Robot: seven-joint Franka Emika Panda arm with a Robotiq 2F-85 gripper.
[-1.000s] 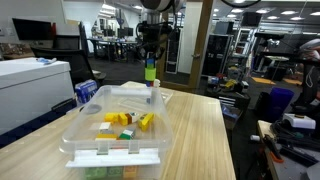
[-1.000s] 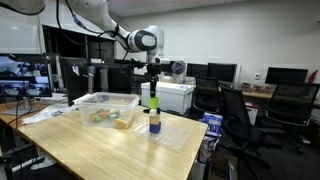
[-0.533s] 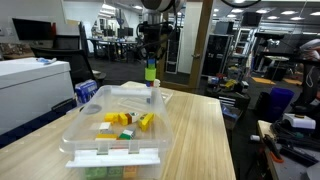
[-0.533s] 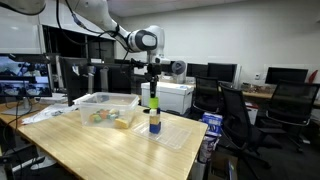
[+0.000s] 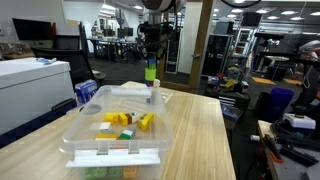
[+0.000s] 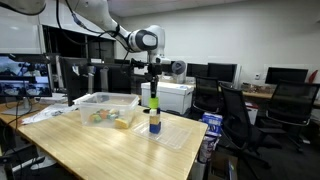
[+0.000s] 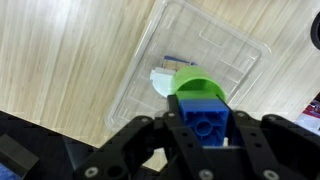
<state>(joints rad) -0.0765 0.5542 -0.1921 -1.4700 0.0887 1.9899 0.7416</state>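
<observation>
An open-plan office is stretching out behind the pale wooden table, which is filling the lower part of the frame in both exterior views. A white cabinet is sitting at the left edge, with a dark monitor standing above it at upper left. The far desks at top centre are looking brightly lit. In an exterior view, black office chairs are crowding the right half, dark screens are lining up behind them, and a lit display is glowing at far left.

Arm arched overhead, wrist straight down, jaws vertical, closed in a grip
</observation>
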